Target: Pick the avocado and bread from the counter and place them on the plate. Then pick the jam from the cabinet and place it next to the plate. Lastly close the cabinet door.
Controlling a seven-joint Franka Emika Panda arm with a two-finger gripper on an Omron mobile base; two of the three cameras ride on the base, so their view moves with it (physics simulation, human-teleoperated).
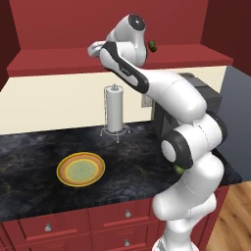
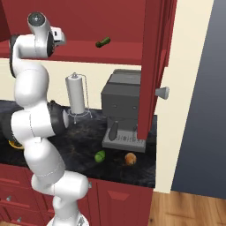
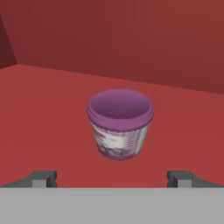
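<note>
Hovering gripper [image 3: 112, 179], jaws spread wide, before jam [image 3: 120, 124] on cabinet [image 3: 52, 109] shelf. Likely light, rigid, smooth-sided; pinching mid-wall below lid.

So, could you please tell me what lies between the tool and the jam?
Nothing: in the hand view, bare red cabinet shelf lies between the open tool and the jam.

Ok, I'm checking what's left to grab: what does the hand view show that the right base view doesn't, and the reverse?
Hand view's own: the jam, upright on the cabinet shelf, ahead of the open gripper, not yet grasped. Right base view's own: the avocado and bread lying apart on the counter before the coffee machine, the paper towel roll, the open cabinet door. Shared: that red shelf.
</note>
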